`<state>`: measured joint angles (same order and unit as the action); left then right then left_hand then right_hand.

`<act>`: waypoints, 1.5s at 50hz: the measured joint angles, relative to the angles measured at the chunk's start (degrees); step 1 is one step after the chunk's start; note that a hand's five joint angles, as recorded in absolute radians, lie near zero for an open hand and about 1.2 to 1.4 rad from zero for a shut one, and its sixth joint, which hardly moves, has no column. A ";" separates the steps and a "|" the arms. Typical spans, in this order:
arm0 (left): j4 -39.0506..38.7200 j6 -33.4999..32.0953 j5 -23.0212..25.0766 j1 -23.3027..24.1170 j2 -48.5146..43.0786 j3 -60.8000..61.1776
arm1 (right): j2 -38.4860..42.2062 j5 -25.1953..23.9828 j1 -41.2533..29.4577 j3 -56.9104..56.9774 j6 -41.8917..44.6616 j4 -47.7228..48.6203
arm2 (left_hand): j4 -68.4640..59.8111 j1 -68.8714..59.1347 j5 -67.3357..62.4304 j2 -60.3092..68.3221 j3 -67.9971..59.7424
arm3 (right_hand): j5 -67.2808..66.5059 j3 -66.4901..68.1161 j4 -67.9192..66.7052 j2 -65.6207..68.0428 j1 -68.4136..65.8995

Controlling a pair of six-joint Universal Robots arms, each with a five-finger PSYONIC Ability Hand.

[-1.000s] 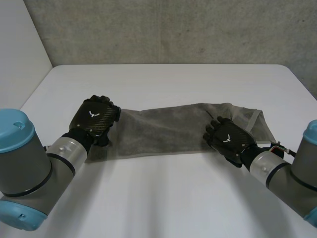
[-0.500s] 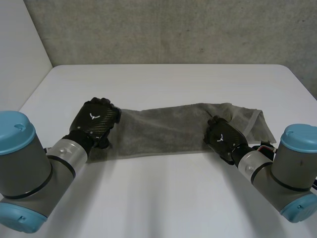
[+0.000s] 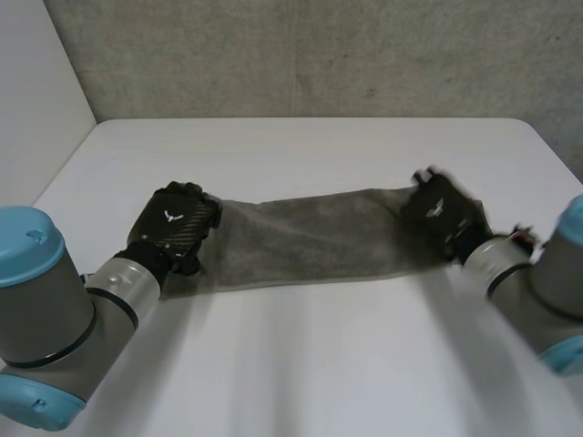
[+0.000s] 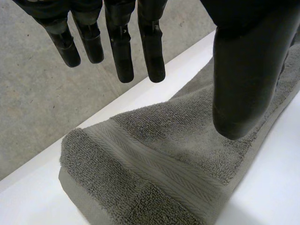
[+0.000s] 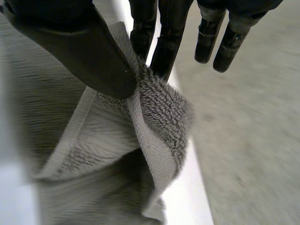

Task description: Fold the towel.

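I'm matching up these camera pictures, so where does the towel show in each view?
Head view: the towel lies across the table, left hand at one end, right hand at the other.
Left wrist view: its banded end lies beneath the open left hand.
Right wrist view: the right hand pinches its hemmed end.
Shared landmark: the white table.

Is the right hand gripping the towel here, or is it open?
Gripping. In the right wrist view the right hand pinches a bunched edge of the towel between its thumb and fingers.
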<state>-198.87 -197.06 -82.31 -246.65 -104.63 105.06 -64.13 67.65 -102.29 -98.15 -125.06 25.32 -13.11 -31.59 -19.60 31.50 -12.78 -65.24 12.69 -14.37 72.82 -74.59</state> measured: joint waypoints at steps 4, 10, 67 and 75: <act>-0.12 -0.03 0.09 -0.17 -0.02 0.26 | -4.68 0.10 4.54 2.26 -16.04 0.19 | 0.00 0.53 0.23 -0.23 0.00 | -0.08 0.00 0.00 0.00 -0.01; -0.26 -0.06 0.13 -0.22 -0.10 0.39 | -7.02 0.31 7.93 3.93 -28.91 0.49 | 0.00 0.53 0.43 -0.24 0.00 | -0.10 0.00 0.00 0.00 -0.02; -2.44 -13.65 -8.34 -2.32 -11.63 -0.50 | -3.01 0.69 10.37 3.48 -27.96 0.70 | 0.00 3.20 2.88 -2.93 0.00 | -0.11 0.00 0.00 0.01 -0.11; -2.43 -13.54 -7.87 -2.33 -12.22 -0.95 | -3.01 0.67 10.36 3.37 -27.95 0.66 | 0.00 3.20 2.71 -2.93 0.00 | -0.11 0.00 0.00 0.03 -0.11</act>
<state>-201.30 -210.59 -90.18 -248.98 -116.86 104.12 -67.14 68.32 -91.94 -94.77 -153.02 25.98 -13.11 -28.38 -16.89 28.56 -12.78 -65.36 12.69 -14.37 72.86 -74.70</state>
